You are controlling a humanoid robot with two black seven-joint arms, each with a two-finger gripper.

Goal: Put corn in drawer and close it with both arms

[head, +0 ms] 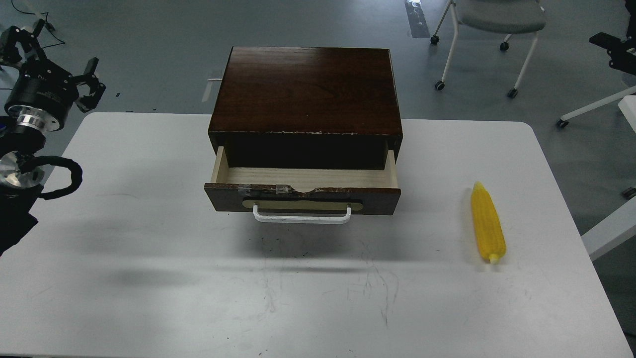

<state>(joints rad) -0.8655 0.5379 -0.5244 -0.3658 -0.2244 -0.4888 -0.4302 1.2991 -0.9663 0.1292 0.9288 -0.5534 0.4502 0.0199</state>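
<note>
The yellow corn (488,222) lies on the white table (149,258), right of the drawer, tapered end pointing away from me. The dark brown drawer (303,197) is pulled out of its cabinet (305,89); its pale wood inside is empty and its white bar handle (301,217) faces me. My left gripper (93,83) is open and empty, raised beyond the table's far left corner, far from the drawer. Only a dark end of my right arm (613,48) shows at the upper right edge, far from the corn; its fingers cannot be told apart.
A grey office chair (489,20) on castors stands on the floor behind the table at the right. A white frame (608,233) juts in by the table's right edge. A black cable loop (59,174) hangs from my left arm over the table's left edge.
</note>
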